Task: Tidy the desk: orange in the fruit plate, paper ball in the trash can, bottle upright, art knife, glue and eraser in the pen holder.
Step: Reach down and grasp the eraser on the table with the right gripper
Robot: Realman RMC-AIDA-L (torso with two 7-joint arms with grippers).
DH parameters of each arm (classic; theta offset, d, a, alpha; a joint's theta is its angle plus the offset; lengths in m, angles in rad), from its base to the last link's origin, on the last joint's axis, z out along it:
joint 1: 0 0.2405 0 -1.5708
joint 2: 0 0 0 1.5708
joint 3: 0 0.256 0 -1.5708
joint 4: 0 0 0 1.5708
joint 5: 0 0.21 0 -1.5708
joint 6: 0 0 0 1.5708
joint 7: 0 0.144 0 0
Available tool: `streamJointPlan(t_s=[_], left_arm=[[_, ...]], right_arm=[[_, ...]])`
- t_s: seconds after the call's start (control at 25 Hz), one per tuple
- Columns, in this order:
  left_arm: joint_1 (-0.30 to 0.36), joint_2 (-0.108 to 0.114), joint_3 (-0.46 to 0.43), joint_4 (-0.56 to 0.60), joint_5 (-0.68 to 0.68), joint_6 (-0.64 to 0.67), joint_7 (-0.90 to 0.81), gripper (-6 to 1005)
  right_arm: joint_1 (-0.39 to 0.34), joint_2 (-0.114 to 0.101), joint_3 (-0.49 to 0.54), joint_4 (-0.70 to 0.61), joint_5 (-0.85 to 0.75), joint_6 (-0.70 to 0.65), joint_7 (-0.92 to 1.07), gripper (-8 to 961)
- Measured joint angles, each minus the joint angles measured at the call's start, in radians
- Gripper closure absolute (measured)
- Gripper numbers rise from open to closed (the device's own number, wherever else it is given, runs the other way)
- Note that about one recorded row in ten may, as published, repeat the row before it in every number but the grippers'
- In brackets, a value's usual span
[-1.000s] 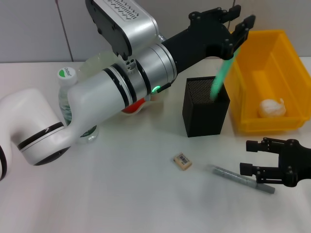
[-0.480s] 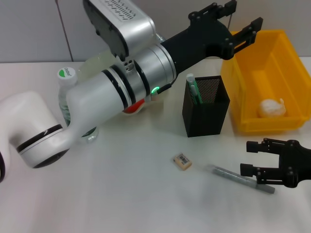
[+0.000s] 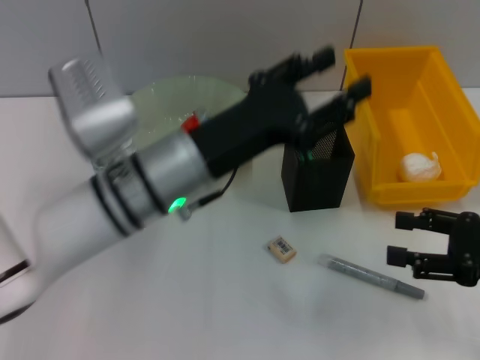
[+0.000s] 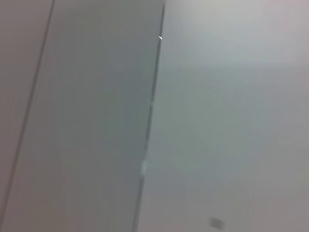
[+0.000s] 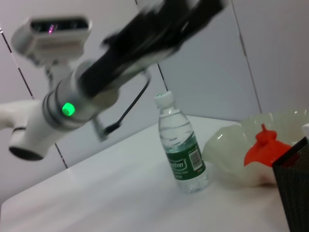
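Hovering over the pen holder (image 3: 318, 171), left pincer (image 3: 330, 75) (fingers apart).

White left arm (image 3: 90, 217), black-ringed, green light, black forearm; black right tool (image 3: 439, 246)

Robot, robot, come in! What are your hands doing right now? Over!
Left gripper open, empty, above pen holder. Right gripper open, low beside the grey art knife. Eraser on desk, nothing blocking it.

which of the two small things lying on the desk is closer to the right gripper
The grey pen-like art knife; its tip lies just beside the right gripper, while the beige eraser sits farther off.
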State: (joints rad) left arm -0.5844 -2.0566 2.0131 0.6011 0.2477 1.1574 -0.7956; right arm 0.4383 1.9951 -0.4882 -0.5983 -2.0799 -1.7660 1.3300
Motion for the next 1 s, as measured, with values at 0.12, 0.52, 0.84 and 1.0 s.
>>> streamJointPlan(t_s=[0.12,0.52,0.84,1.0], left_arm=[[0.057,0.01,-0.057,-0.007,0.136,0.064,-0.071,351],[0.153,0.06,-0.269,-0.029,0.494,0.179,-0.211,352],[0.161,0.123,-0.473,-0.073,0.832,0.329,-0.323,345],[0.166,0.127,-0.558,-0.083,0.985,0.371,-0.34,342]], right_arm=[[-0.001,-0.005,0.014,0.002,0.0,-0.002,0.0,173],[0.013,-0.012,0.014,-0.003,0.0,-0.004,0.005,175],[0.068,-0.012,-0.047,-0.139,-0.011,-0.09,0.181,176],[0.105,-0.009,-0.127,-0.238,-0.011,-0.116,0.326,177]])
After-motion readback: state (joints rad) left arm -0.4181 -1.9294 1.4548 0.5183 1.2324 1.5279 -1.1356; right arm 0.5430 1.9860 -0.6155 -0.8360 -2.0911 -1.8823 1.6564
